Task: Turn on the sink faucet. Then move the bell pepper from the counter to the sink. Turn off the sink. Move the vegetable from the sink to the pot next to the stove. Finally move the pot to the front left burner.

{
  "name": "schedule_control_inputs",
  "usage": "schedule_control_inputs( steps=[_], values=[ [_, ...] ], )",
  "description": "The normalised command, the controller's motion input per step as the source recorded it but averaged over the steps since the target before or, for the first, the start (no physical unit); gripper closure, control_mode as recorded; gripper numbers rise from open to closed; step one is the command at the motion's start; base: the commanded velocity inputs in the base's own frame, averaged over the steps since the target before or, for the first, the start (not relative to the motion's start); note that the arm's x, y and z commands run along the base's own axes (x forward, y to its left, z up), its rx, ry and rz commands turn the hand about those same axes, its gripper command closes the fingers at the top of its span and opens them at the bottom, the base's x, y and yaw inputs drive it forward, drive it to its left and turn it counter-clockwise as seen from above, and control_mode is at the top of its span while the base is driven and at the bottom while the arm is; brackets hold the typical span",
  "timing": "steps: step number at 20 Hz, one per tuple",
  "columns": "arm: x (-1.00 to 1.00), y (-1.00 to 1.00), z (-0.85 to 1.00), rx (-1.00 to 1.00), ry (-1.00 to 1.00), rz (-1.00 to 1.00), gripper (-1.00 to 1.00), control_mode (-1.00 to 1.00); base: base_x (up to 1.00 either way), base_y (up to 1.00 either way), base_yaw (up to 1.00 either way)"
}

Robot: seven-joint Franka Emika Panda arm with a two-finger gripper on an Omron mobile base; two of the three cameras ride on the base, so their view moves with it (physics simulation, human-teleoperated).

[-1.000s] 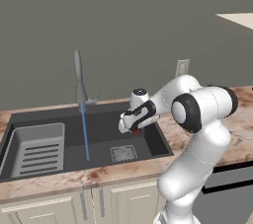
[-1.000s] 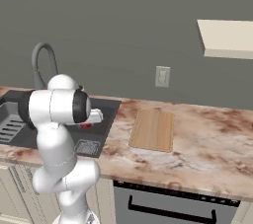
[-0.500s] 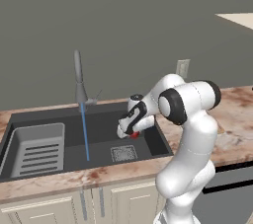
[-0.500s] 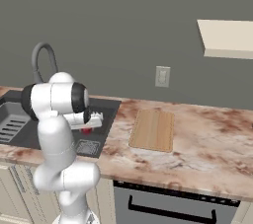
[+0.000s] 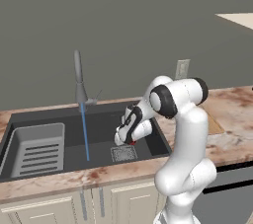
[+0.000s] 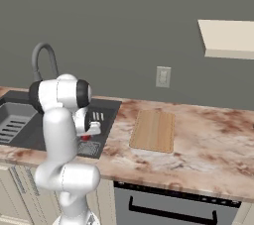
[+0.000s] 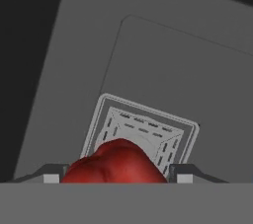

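claw (image 7: 114,176): pinching bell pepper (image 7: 113,164), fingers spread wide around it | position: over sink (image 5: 104,134) drain grate (image 7: 141,131)

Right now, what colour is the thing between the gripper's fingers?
Glossy red: it's the bell pepper, clearest in the hand view, above the sink drain grate.

Red glossy bell pepper (image 7: 114,164) over the sink's (image 5: 101,119) dark grey basin. Light grey drain grate (image 7: 141,131), paler grey slotted tray (image 5: 38,148) left of it. Blue water stream (image 5: 85,134) from grey faucet (image 5: 79,77). Counter (image 6: 198,142) pinkish-beige, brown-veined; tan cutting board (image 6: 154,130).
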Motion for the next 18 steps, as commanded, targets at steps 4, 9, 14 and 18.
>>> schedule_control_inputs(
  steps=[4,9,14,18],
  values=[
    [0.02,0.15,-0.31,0.00,0.00,0.00,1.00,-1.00,0.00,0.00,0.00],
    [0.09,0.14,-0.17,0.00,0.00,0.00,1.00,-1.00,0.00,0.00,0.00],
    [0.15,0.17,-0.12,0.00,0.01,0.00,1.00,-1.00,0.00,0.00,0.00],
    [0.19,0.18,-0.14,0.00,0.02,0.00,1.00,-1.00,0.00,0.00,0.00]
  ],
)
